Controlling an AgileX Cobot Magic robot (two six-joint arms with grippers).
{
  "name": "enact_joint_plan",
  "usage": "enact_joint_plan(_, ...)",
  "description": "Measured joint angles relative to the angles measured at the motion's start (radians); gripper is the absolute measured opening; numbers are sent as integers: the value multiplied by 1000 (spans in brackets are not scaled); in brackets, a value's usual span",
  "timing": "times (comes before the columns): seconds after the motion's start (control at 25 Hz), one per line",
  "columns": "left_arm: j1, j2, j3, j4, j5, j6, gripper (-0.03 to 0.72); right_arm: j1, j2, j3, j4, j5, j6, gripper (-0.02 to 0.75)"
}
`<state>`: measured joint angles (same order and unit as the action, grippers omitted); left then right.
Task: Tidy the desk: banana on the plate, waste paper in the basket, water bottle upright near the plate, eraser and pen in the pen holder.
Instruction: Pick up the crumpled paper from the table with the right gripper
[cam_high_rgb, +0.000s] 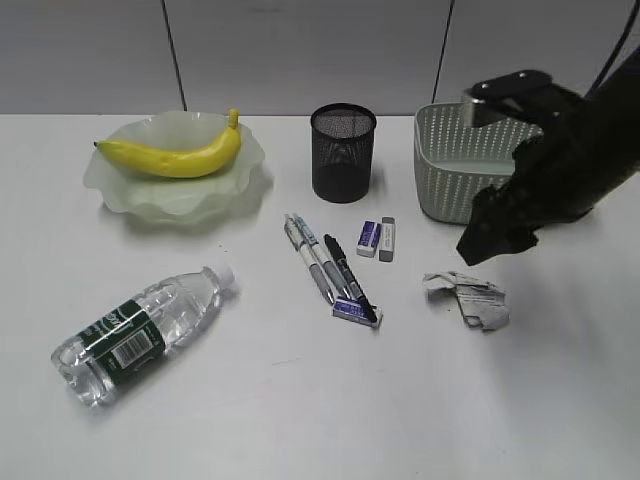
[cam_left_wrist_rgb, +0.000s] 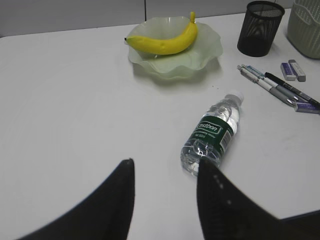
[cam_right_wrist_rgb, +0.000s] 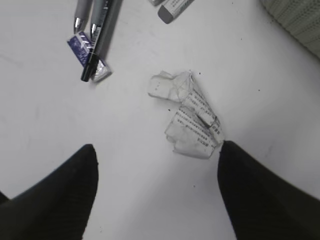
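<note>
Exterior view: the wide white desk (cam_high_rgb: 300, 420) carries a curved yellow banana (cam_high_rgb: 178, 155) lying inside the pale green ruffled-rim plate (cam_high_rgb: 120, 195) at rear left. A black mesh cylindrical pen holder (cam_high_rgb: 343, 152) stands at rear centre; a sage-green perforated plastic basket (cam_high_rgb: 450, 170) stands to its right. Three pens (cam_high_rgb: 328, 268) lie side by side in front of the holder, their lower ends on or against a small blue-wrapped eraser (cam_high_rgb: 352, 310). Two more small erasers (cam_high_rgb: 378, 238) lie just right of the pens. A clear plastic water bottle with dark green label (cam_high_rgb: 145, 332) lies on its side at front left, white cap pointing toward the pens. A crumpled scrap of printed white waste paper (cam_high_rgb: 470, 298) lies at front right. The black right gripper (cam_high_rgb: 497, 240) hangs above the paper, near the basket.

Left wrist view: the left gripper (cam_left_wrist_rgb: 165, 200) sits above bare desk, jaws partly apart and gripping nothing. The bottle lies just beyond the right-hand finger.

Right wrist view: the right gripper (cam_right_wrist_rgb: 155, 180) has its jaws spread wide, holding nothing. The paper lies between the fingers, nearer the right-hand one; the gripper is above it, not touching it.
</note>
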<state>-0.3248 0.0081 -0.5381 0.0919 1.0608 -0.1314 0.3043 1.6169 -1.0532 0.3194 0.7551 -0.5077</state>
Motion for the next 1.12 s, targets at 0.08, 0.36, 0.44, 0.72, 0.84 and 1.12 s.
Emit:
enact_joint_plan(0.08,0,0,0,0,0,0,310,0,62,-1,0,-41,-1,582)
enact_joint_plan(0.36,0,0,0,0,0,0,310,0,245,-4,-21,-162,0,594)
enact_joint_plan(0.44,0,0,0,0,0,0,310,0,288,-6,-35,-182,0,595)
enact_joint_plan(0.72,0,0,0,0,0,0,310,0,377,-16,-62,-193,-1,515)
enact_joint_plan(0.84,0,0,0,0,0,0,310,0,379,-18,-64,-182,-1,333)
enact_joint_plan(1.12,0,0,0,0,0,0,309,0,361,-83,-13,7,-7,286)
